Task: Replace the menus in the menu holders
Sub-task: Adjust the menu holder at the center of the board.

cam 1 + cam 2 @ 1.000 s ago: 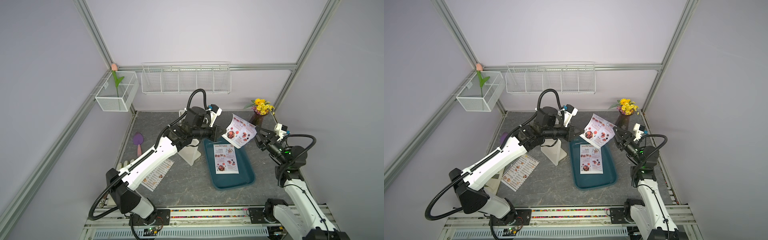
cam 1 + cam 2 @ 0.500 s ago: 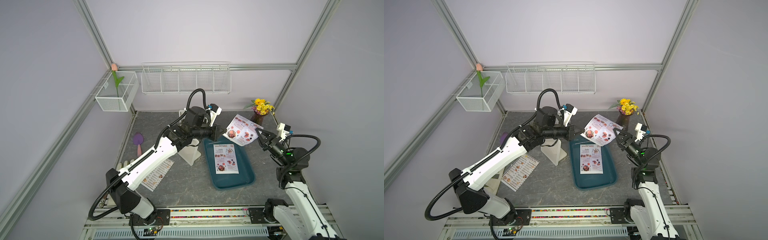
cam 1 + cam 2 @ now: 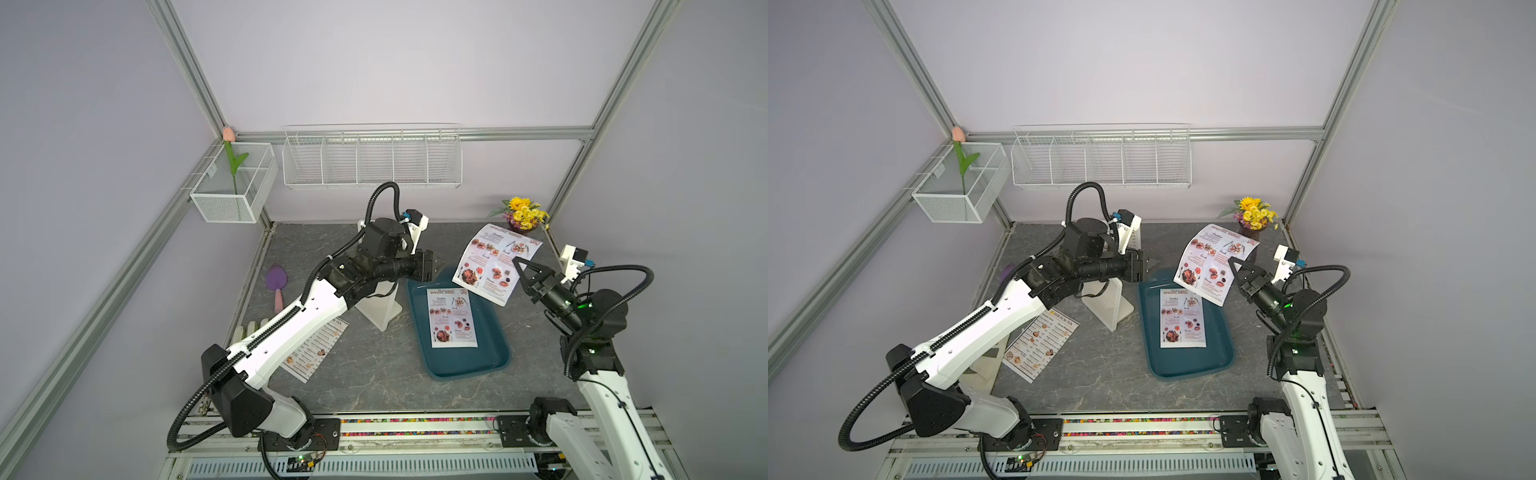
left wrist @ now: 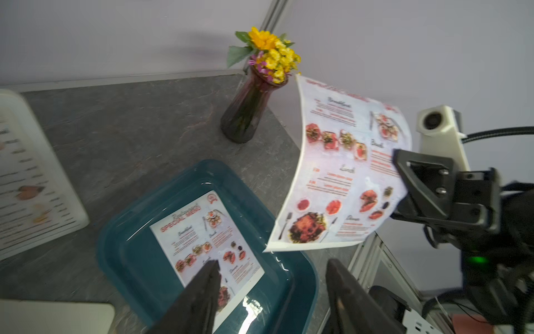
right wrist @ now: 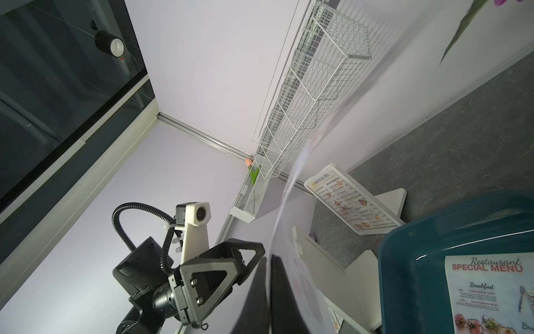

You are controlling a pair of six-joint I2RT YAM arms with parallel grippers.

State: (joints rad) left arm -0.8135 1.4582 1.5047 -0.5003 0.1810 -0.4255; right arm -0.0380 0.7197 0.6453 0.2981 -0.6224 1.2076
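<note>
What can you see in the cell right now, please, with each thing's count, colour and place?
SPECIAL MENU sheets: two, red headings; one held aloft by the right gripper, one flat in the tray.
DIM SUM INN sheets: two, white; one flat on the table beside the left arm, one in the rear holder.
menu holders: two, white; one standing left of the tray, one farther back.
tray: one, teal, mid-table.
flower vase: one, yellow blooms, back right corner.
scoop: one, purple, table's left edge.
wire baskets: two, white, wall-mounted.
left gripper: one, black, open above the tray's far end.
right gripper: one, black, shut on a SPECIAL MENU sheet.
</note>
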